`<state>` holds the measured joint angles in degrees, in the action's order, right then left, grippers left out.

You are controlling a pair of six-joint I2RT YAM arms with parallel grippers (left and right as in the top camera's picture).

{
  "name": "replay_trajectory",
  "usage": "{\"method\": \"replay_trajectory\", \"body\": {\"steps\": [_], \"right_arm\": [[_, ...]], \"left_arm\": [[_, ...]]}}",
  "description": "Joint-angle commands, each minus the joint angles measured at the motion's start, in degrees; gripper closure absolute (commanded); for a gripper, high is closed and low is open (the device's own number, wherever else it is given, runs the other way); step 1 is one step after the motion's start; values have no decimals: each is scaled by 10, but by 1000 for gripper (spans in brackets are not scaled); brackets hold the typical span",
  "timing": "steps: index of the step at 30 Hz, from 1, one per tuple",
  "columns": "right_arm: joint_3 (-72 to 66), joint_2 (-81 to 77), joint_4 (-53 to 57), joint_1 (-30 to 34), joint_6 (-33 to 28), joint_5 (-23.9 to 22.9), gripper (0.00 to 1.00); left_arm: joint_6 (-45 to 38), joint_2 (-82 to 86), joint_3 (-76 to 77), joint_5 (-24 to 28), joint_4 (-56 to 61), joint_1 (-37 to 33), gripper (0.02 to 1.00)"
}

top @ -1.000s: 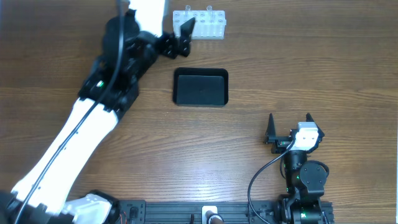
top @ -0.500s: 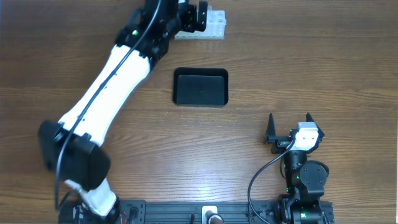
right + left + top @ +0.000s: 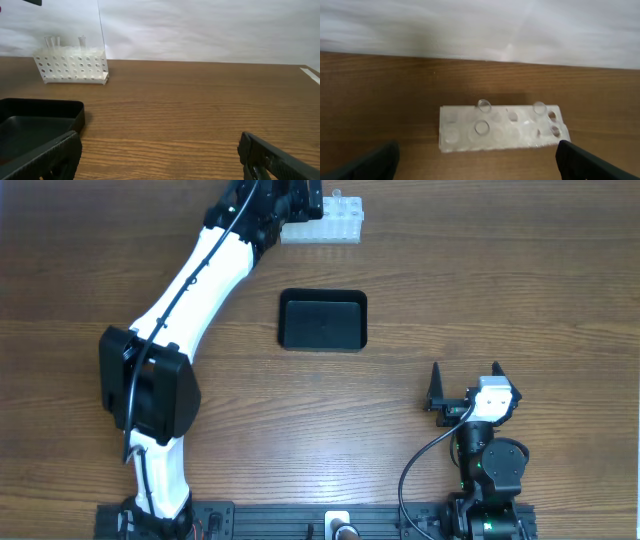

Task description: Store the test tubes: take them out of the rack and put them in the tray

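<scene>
Counter (image 3: 560, 280) is carrying everything. Left arm (image 3: 200, 280) is stretching past the tray's (image 3: 322, 320) left side. Rack (image 3: 330, 225) is standing just beyond the tray's far edge, apart from it. Left gripper (image 3: 477, 150) is hovering beyond the tray, above the rack, fingers spread wide, gripping nothing. Right gripper (image 3: 466, 375) is resting off the tray's near-right corner, fingers open. Test tubes (image 3: 483, 106) are standing upright in the rack.
</scene>
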<state>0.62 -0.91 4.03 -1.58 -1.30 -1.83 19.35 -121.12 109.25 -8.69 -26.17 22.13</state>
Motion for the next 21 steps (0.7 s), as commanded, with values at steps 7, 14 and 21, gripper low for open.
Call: {"method": "replay_trajectory", "body": {"steps": [7, 14, 21], "right_arm": [[-3, 6, 2, -3, 4, 5, 7], [-3, 6, 2, -3, 4, 5, 9], [-3, 6, 2, -3, 4, 5, 7]], "left_arm": [[-57, -58, 22, 13, 71, -1, 20], [-57, -86, 23, 13, 80, -3, 20], [-94, -96, 23, 13, 89, -3, 25]]}}
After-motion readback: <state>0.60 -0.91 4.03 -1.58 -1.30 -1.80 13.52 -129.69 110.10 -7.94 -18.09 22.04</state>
